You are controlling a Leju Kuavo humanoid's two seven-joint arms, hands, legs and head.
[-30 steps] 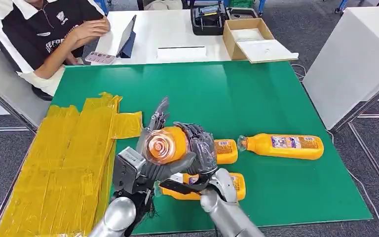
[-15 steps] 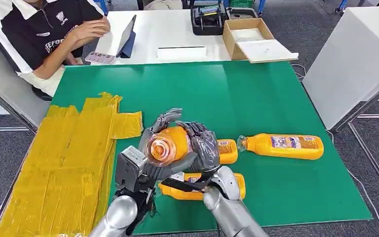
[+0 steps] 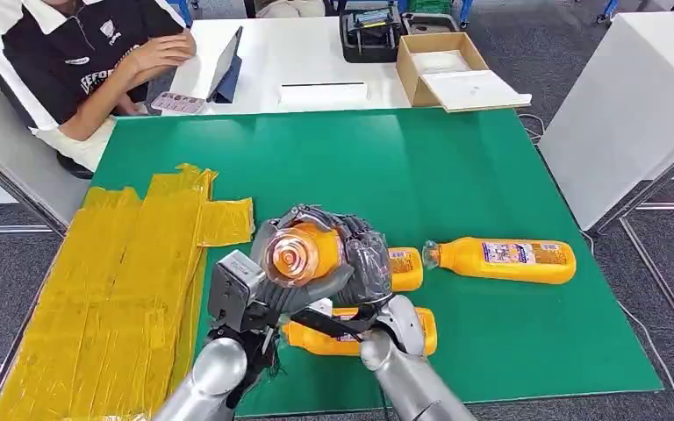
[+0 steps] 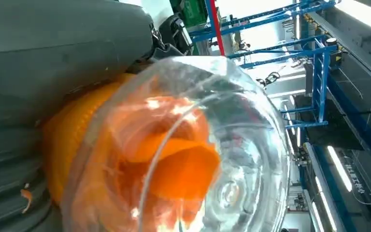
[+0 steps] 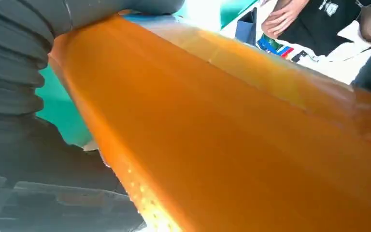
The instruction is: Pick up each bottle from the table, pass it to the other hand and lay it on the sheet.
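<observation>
Orange bottle (image 3: pixel 303 254), clasped jointly by left hand (image 3: pixel 268 285) and right hand (image 3: pixel 364 263), judged rigid, smooth, slip-prone; grasp mid-body.

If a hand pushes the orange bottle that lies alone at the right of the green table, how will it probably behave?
The orange bottle lies on its side and looks squarish with flat sides, so it would probably slide rather than roll. It looks full of orange liquid, so likely rather heavy for its size. Its smooth plastic may be a little slippery.
</observation>
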